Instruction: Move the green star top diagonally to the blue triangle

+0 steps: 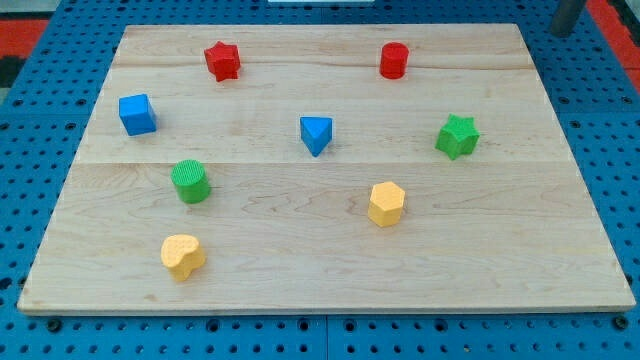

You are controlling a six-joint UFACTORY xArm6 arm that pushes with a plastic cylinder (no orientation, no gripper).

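You have no jaws on this arm, only a rod, so nothing is held. The rod [567, 17] shows as a dark stub at the view's top right corner, off the board [330, 270]; its tip is in view, just above the blue table right of the board's far right corner, and it touches no block.

Your green star [457, 136] sits near the board's right edge, at about 3 o'clock from the blue triangle [316, 134], well apart from it. The red cylinder [394, 60] stands at 1 o'clock from the triangle and 11 o'clock from the star. The yellow hexagon [386, 203] is at 7 o'clock from the star.

Bare wood lies between star and triangle, and between star and cylinder.

On the left half you see the red star [222, 60], blue cube [137, 114], green cylinder [190, 181] and a yellow block [182, 256] at the bottom, all apart from one another.
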